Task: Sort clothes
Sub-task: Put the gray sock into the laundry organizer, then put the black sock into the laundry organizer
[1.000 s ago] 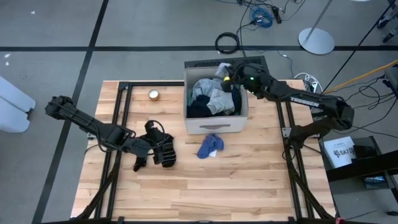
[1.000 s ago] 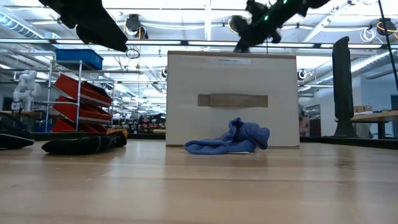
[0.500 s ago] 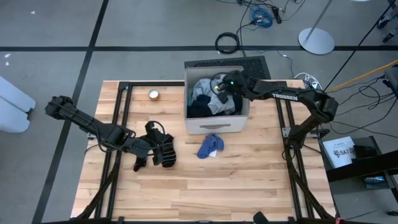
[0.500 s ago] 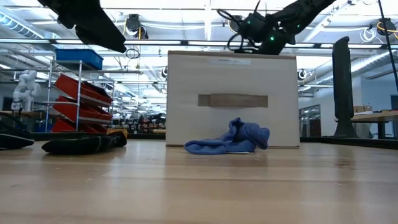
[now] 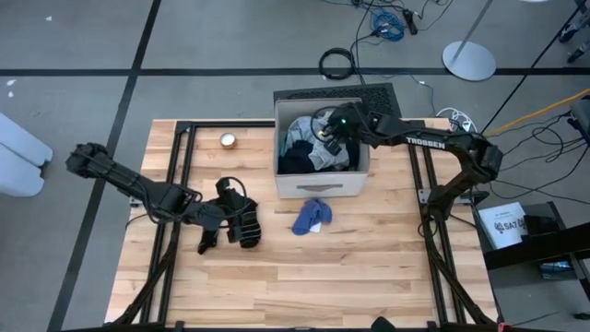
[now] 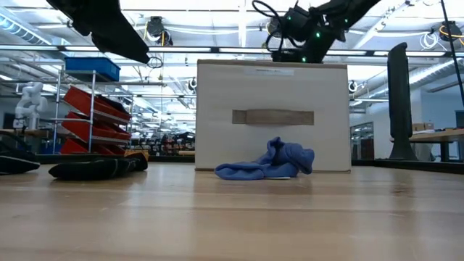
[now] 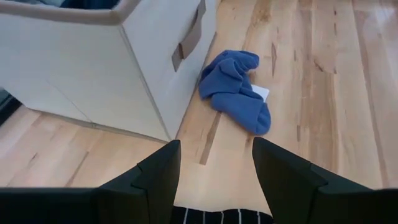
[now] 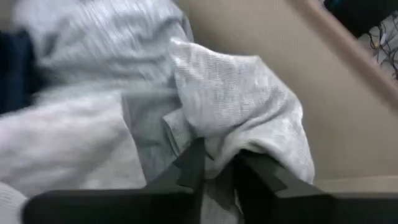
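Right gripper [image 8: 214, 163] pinches ribbed grey knit garment [image 8: 249, 106] inside box [image 5: 323, 183].

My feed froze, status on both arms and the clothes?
Left gripper open, over black socks. Right gripper in box, nipping grey garment. Blue cloth lies by box front.

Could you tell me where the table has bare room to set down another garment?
The table's near half is bare, as is the strip right of the blue garment. The box is crowded with clothes, and black socks lie by the left gripper.
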